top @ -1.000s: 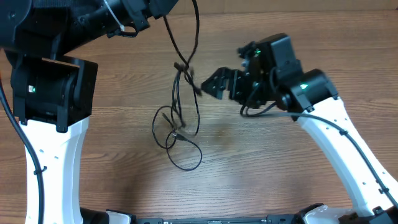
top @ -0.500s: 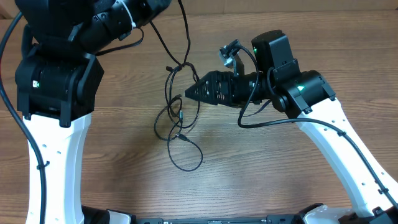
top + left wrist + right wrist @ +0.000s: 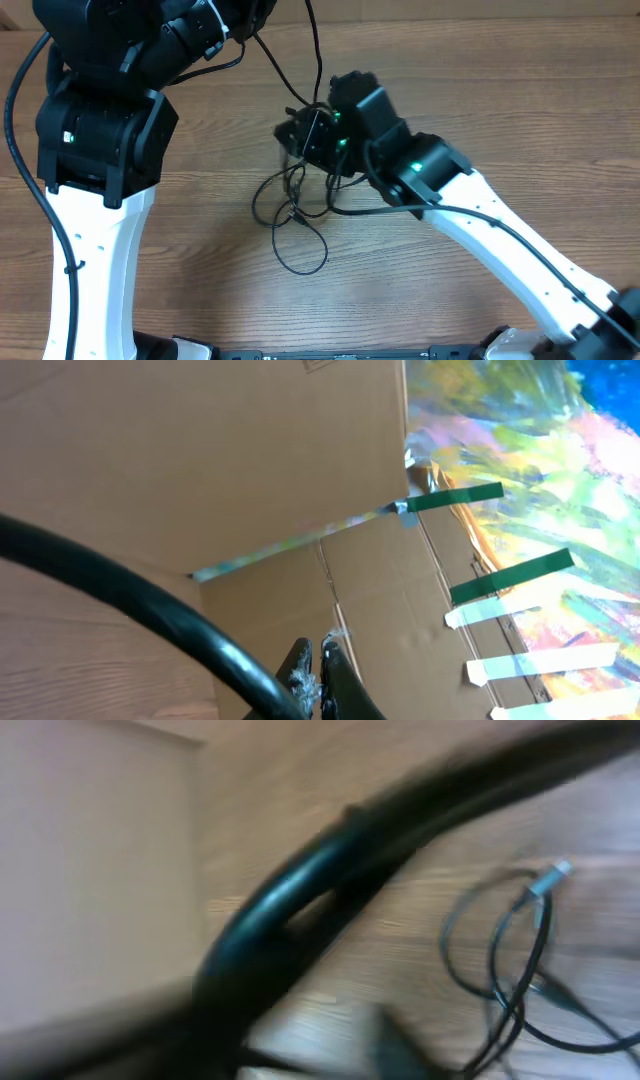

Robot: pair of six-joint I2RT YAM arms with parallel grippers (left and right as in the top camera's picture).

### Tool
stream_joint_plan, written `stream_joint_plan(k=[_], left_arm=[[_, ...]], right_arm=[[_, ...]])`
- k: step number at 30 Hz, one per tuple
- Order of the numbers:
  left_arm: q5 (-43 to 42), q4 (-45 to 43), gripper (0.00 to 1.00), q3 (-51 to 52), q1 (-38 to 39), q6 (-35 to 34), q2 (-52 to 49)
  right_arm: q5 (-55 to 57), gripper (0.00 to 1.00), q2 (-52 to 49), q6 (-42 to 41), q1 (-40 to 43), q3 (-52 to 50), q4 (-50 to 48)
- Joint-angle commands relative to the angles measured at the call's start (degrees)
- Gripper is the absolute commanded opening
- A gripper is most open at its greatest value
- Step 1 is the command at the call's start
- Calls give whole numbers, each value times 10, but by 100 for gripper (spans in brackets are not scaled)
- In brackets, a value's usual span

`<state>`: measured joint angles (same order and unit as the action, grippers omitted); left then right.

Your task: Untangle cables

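Note:
Thin black cables [image 3: 290, 215] lie in tangled loops on the wooden table [image 3: 500, 100], with two strands rising to the top edge of the overhead view. One strand [image 3: 272, 62] runs up to the end of my left arm [image 3: 190, 35]. My left gripper [image 3: 320, 660] is shut, with only some fluff showing at its tips. My right gripper [image 3: 297, 135] sits right at the knot where the strands cross, and its jaws are hidden there. The right wrist view is badly blurred, showing cable loops [image 3: 520, 960] and a silver plug [image 3: 553, 872].
My left arm's black and white column [image 3: 95, 230] stands at the left. My right arm [image 3: 480, 225] stretches across from the lower right. The left wrist view looks up at a cardboard box [image 3: 200, 460] and a colourful sheet with green tape [image 3: 520, 570].
My right gripper has swung left from beside the cables onto the knot, and its arm now reaches further across. The upper strands have shifted slightly right.

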<state>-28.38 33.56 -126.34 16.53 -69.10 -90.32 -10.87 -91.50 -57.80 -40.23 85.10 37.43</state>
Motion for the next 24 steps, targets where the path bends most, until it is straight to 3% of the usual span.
stream_joint_plan(k=[1, 4, 8, 13, 20, 24], left_arm=[[10, 21, 4, -5, -7, 21, 6], [-18, 34, 4, -5, -64, 21, 13], [-109, -94, 5, -5, -192, -102, 44], [-126, -51, 4, -5, -297, -99, 68], [-123, -31, 4, -5, -311, -73, 67], [-119, -18, 4, -5, -311, -16, 60]], right_arm=[[114, 4, -14, -7, 18, 5, 75], [123, 4, -14, -6, 84, 4, 182], [143, 4, -15, 46, 207, 4, 274], [144, 4, -15, 104, 271, 4, 290], [124, 4, -16, 134, 273, 4, 285], [69, 6, -16, 148, 260, 4, 282]])
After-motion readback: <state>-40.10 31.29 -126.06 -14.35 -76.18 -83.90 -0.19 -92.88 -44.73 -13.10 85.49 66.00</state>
